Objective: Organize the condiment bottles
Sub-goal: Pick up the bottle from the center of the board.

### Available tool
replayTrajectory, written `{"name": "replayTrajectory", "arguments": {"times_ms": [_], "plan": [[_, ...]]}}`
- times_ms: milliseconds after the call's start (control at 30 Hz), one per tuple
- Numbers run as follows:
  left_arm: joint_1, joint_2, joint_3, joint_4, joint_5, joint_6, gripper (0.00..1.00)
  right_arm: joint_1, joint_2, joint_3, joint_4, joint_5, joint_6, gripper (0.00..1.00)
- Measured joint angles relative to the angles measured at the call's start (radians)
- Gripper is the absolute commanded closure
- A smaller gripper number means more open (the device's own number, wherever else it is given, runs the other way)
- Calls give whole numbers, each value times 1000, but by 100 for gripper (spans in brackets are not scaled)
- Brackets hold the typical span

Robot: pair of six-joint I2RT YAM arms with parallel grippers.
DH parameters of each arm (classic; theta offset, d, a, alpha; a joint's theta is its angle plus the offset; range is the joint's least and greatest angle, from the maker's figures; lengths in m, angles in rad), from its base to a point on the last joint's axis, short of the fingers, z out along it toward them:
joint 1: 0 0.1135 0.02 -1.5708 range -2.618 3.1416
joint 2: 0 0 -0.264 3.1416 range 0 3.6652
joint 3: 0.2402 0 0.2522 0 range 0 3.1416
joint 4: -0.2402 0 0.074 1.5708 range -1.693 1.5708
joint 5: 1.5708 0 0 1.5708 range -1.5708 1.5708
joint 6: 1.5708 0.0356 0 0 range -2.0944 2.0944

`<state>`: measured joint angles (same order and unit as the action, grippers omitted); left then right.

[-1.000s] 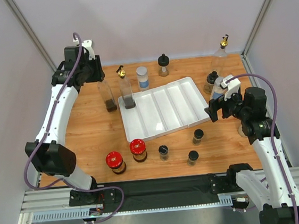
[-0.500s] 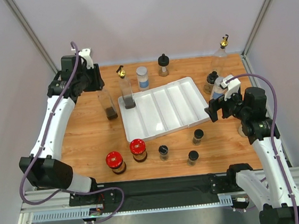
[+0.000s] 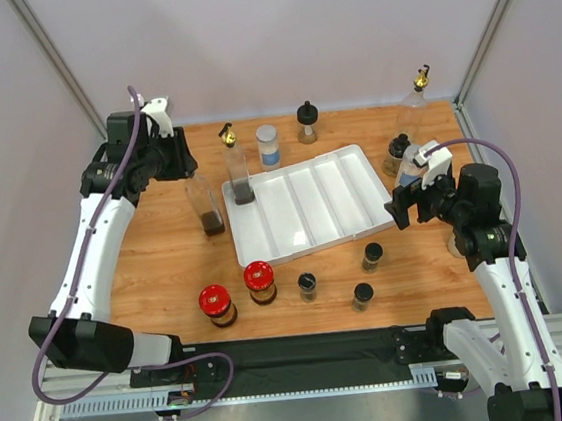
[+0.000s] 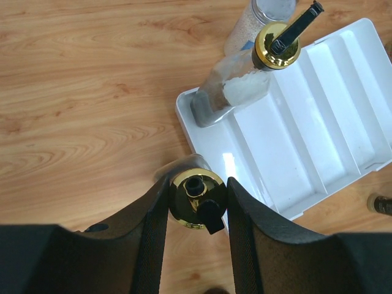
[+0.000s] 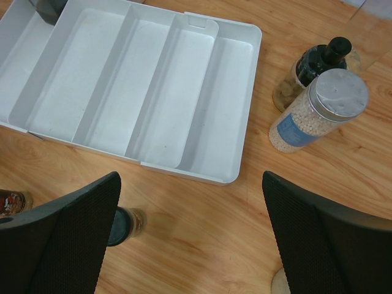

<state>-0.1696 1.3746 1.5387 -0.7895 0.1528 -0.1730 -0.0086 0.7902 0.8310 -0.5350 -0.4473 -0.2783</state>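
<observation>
My left gripper [image 4: 197, 197] [image 3: 180, 167] is shut on the gold spout cap of a tall clear bottle [image 3: 205, 206] with dark contents, just left of the white tray [image 3: 316, 235]. A second gold-spouted bottle [image 3: 238, 171] [image 4: 240, 86] stands in the tray's leftmost compartment. My right gripper [image 5: 190, 196] [image 3: 399, 208] is open over bare wood by the tray's right edge, holding nothing. Near it stand a silver-lidded jar [image 5: 315, 111] and a dark black-capped bottle [image 5: 311, 67]. Two red-lidded jars [image 3: 215, 303] [image 3: 259, 279] and three black-capped spice jars [image 3: 308, 286] [image 3: 362, 295] [image 3: 372, 255] stand in front of the tray.
At the back stand a blue-labelled white-lidded jar [image 3: 268, 144], a black-capped bottle [image 3: 307, 122] and, in the far right corner, another gold-spouted bottle [image 3: 415, 101]. Grey walls close in the table on three sides.
The left arm has swung left and toward the near side, carrying the gripped bottle a little nearer along the tray's left edge. The right arm has not moved.
</observation>
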Motion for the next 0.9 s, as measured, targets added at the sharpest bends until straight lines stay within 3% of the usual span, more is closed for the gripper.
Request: {"name": "replayTrajectory", "arguments": {"times_ms": [467,900], "plan": [[-50,-15,11,-19,11,-6,100,0,0,0,0,0,0,0],[-119,39,133,-60,3,-26,100,0,0,0,0,0,0,0]]}}
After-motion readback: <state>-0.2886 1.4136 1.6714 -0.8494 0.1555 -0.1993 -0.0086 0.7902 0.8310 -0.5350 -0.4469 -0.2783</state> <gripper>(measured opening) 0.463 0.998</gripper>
